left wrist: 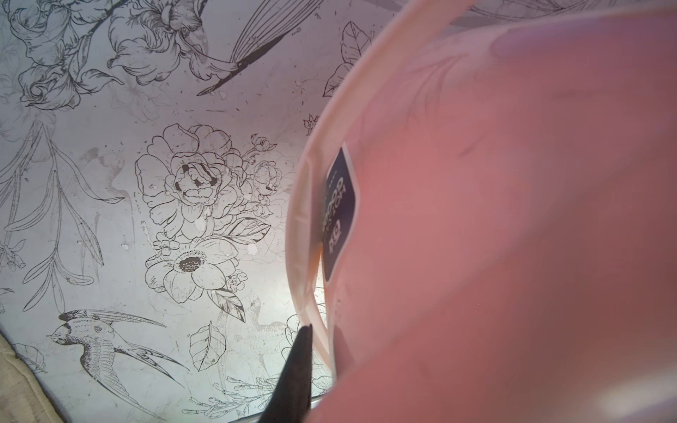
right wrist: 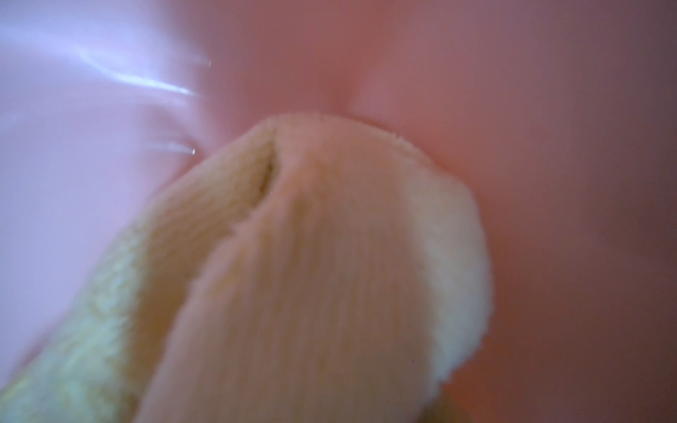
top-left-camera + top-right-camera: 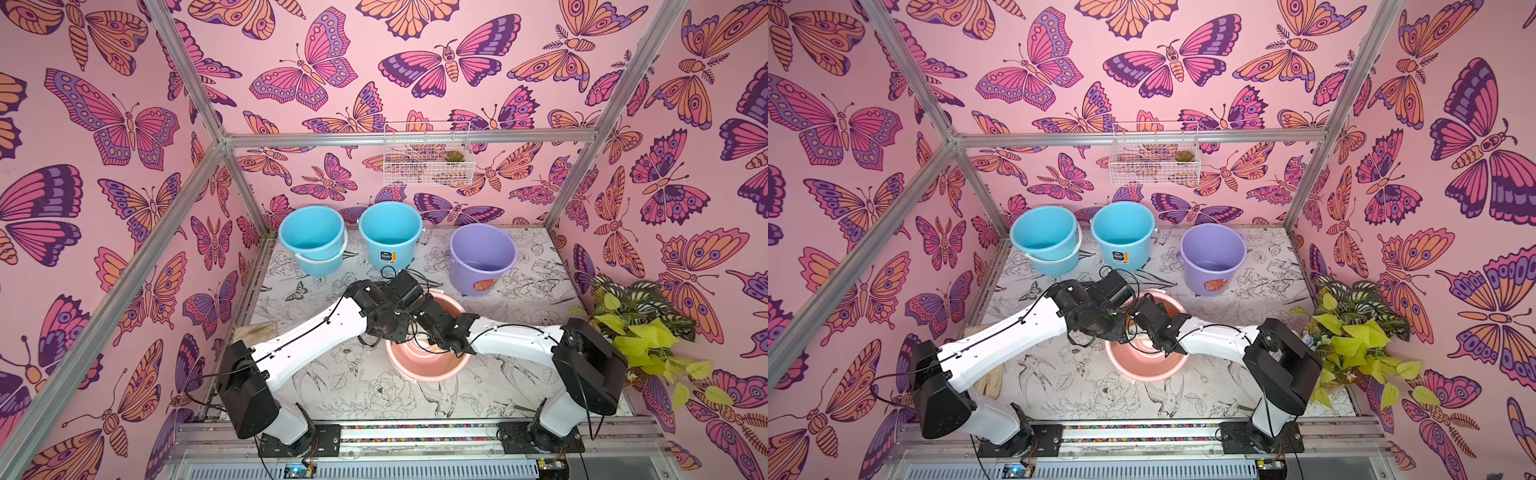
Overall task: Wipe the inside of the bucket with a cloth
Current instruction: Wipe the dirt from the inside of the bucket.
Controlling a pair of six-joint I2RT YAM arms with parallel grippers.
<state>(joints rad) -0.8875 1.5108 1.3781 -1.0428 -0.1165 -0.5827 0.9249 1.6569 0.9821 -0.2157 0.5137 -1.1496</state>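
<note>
I count four: two blue plastic buckets [image 3: 311, 239] [image 3: 390, 232], one purple plastic bucket [image 3: 482, 257], one pink plastic bucket [image 3: 424, 368] mid-frame, its dark-blue sticker [image 1: 339, 216] unreadable. One pale yellow cloth [image 2: 311, 256], pinched in the closed right claw [image 3: 436, 345]. The left claw [image 1: 311, 340] is clamped on the pink rim.

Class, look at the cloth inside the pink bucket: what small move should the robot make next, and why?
Probably slide the right gripper slightly along the wall with the cloth pressed on. The cloth lies against the inside of the pink bucket, gripped by the right gripper, and the left gripper is closed at the rim, seemingly steadying it.
</note>
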